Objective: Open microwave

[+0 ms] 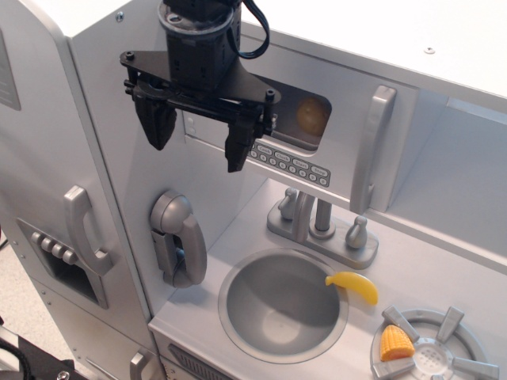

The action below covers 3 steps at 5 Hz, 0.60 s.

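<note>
The microwave [348, 111] is a silver-grey compartment at the upper middle, above the sink. Its door has a dark rounded window [305, 115], a keypad strip [291, 164] below it and a long vertical handle [371, 149] at its right side. The door looks closed. My black gripper [198, 136] hangs in front of the door's left part, open and empty, its two fingers [158, 123] pointing down. It is well left of the handle and partly hides the window's left end.
A round sink [281, 305] with a faucet [321, 226] lies below. A yellow banana [354, 286] rests on the sink rim. A corn piece [394, 344] sits on the burner [436, 352]. A toy phone [178, 237] hangs on the side wall. The fridge door [47, 198] is left.
</note>
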Each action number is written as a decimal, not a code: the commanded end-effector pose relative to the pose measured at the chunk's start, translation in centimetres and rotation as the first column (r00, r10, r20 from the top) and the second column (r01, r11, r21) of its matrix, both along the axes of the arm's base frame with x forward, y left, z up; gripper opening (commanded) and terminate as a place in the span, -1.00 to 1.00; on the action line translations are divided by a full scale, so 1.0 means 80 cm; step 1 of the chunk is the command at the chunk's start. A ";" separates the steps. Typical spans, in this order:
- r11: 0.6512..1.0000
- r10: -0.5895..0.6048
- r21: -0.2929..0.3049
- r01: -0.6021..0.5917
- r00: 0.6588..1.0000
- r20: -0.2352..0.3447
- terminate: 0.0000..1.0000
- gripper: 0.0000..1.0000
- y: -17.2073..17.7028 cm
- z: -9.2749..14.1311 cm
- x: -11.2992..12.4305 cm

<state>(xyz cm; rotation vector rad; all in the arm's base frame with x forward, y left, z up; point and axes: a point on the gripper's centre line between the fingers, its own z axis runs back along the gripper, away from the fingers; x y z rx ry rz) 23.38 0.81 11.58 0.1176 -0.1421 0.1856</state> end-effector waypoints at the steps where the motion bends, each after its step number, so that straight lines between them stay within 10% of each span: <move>1: 1.000 0.000 0.000 0.000 1.000 0.000 -1.00 1.00 0.000 0.000 0.000; 3: 0.995 -0.052 -0.080 0.053 0.998 0.025 -1.00 1.00 -0.100 0.019 0.030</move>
